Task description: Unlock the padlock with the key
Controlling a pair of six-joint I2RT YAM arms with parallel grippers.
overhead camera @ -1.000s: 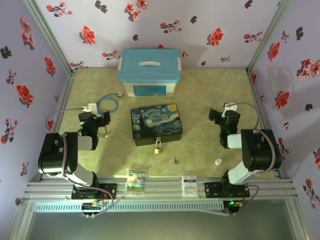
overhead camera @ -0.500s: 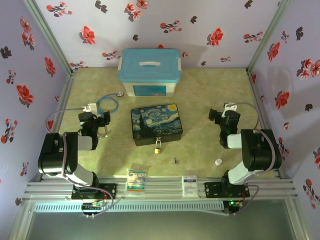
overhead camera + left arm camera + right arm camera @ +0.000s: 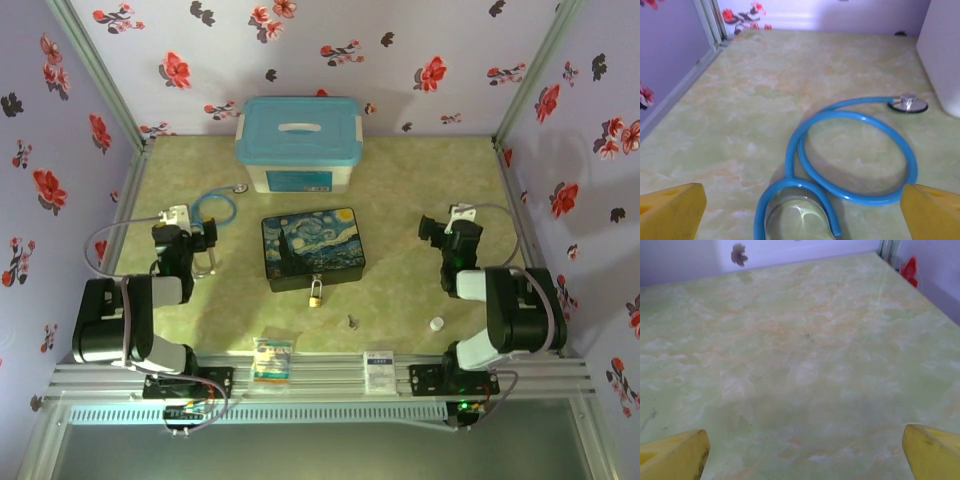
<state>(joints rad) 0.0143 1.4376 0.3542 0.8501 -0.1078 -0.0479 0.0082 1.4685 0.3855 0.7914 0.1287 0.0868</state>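
**Survey: nothing grasped**

The green marbled bench [image 3: 420,180] has floral walls [image 3: 330,50] around it. A lidded blue tub [image 3: 297,143] stands at the far edge, contents hidden. Mid-bench, the padlock [image 3: 315,293] touches the painted box [image 3: 312,248] on its near side. The key [image 3: 352,321] lies apart, nearer the near edge. A blue stethoscope [image 3: 855,150] lies before the left gripper [image 3: 800,210]. It and the right gripper [image 3: 805,450] are both released.

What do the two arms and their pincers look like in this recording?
The left arm and right arm match: bulky black joints, silver-grey links. A thin grey cable loops from a white plug at each wrist. Pincer fingers are yellow wedges.
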